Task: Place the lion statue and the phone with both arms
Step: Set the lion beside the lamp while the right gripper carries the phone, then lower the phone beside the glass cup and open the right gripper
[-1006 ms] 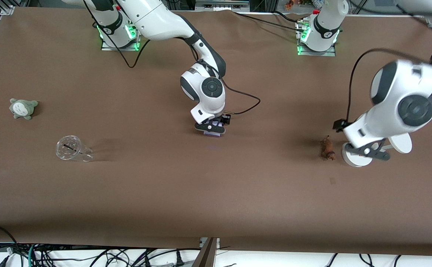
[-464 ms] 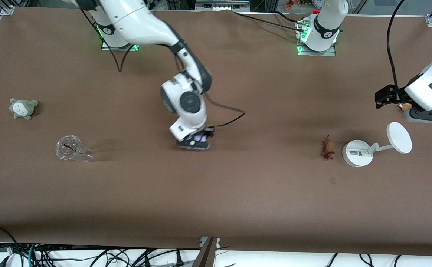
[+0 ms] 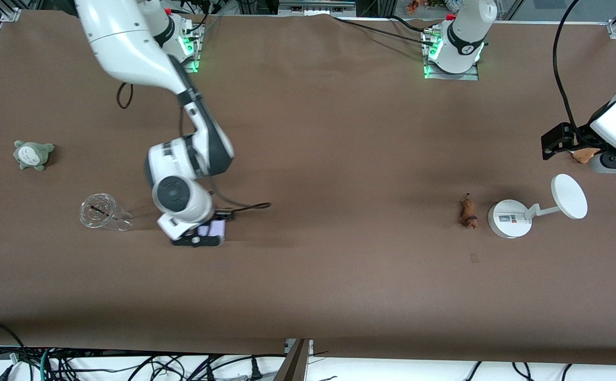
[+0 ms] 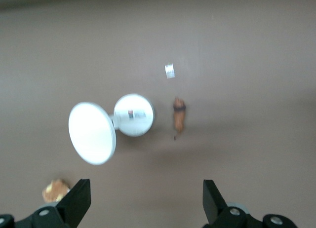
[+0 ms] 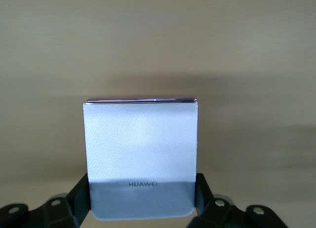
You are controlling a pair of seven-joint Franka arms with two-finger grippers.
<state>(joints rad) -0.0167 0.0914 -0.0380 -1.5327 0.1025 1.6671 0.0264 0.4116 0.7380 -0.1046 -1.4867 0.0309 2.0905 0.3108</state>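
From the front, the right gripper [image 3: 205, 235] is low over the table, jaws clamped on the phone [image 3: 216, 228], just beside a clear cup [image 3: 101, 212] lying on its side toward the right arm's end. A grey plush [image 3: 33, 154] sits well apart from it. The left gripper [image 3: 596, 159] hangs over the left arm's end of the table; the lion statue [image 3: 467, 211] lies on the cloth apart from it, with a white stand [image 3: 510, 218] just beside the statue.

In the left wrist view, the fingers [image 4: 76, 201] stand wide apart and empty, the lion statue [image 4: 179, 117] and white stand [image 4: 133, 114] both well clear of them.

In the right wrist view, the phone [image 5: 142, 159] is pinched across its lower part only. With so little of it held, I'd worry it could pivot or slip as it's set down. The left gripper has risen well clear of the stand and the statue.
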